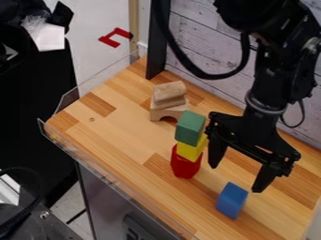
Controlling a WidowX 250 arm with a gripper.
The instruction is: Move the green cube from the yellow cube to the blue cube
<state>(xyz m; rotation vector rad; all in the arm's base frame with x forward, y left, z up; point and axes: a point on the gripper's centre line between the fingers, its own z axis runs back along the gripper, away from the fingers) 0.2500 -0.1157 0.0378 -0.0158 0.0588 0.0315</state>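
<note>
One green cube (190, 128), one yellow cube (191, 149) and one blue cube (231, 200) are counted, three in all. One red block (186, 165) is recorded. At least two bare wooden blocks (168, 110) are noted, exact count unresolved.

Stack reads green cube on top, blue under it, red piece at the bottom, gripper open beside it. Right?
One thing is off: in the camera view, the block directly under the green cube is yellow, not blue. Green on top, the red piece at the bottom and the open gripper beside the stack all hold.
</note>
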